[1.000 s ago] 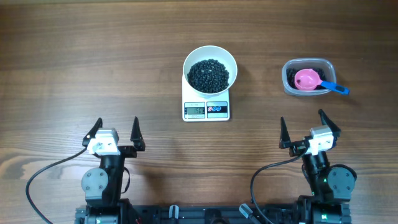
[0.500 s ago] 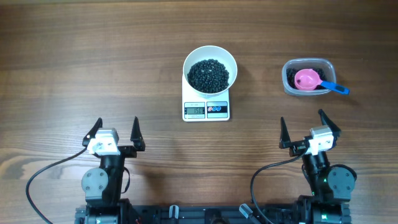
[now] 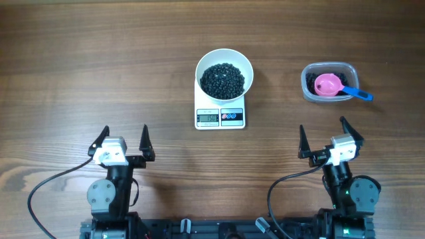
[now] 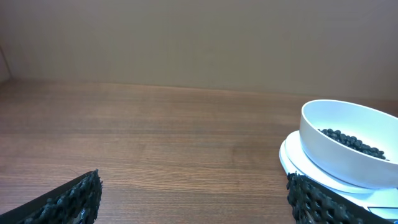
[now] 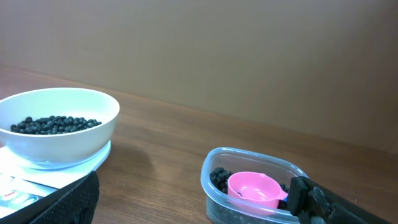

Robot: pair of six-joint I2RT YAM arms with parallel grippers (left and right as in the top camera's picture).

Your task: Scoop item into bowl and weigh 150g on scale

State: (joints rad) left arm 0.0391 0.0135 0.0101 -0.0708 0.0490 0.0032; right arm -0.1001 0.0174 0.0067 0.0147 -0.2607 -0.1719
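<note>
A white bowl (image 3: 224, 74) holding a heap of tiny black beans (image 3: 223, 80) stands on the small white scale (image 3: 220, 117) at the table's centre; its display is lit. The bowl (image 4: 348, 152) shows at the right of the left wrist view, and the bowl (image 5: 59, 126) at the left of the right wrist view. More black beans (image 5: 220, 179) lie in a clear plastic tub (image 3: 328, 82) at the right, under a pink scoop (image 3: 329, 85) with a blue handle. My left gripper (image 3: 122, 142) and right gripper (image 3: 330, 138) stand open and empty near the front edge, well short of everything.
Bare wooden tabletop (image 3: 99, 60) stretches to the left and behind the scale. Both arm bases and their cables (image 3: 46, 192) sit along the front edge. A plain beige wall (image 4: 199, 37) rises behind the table.
</note>
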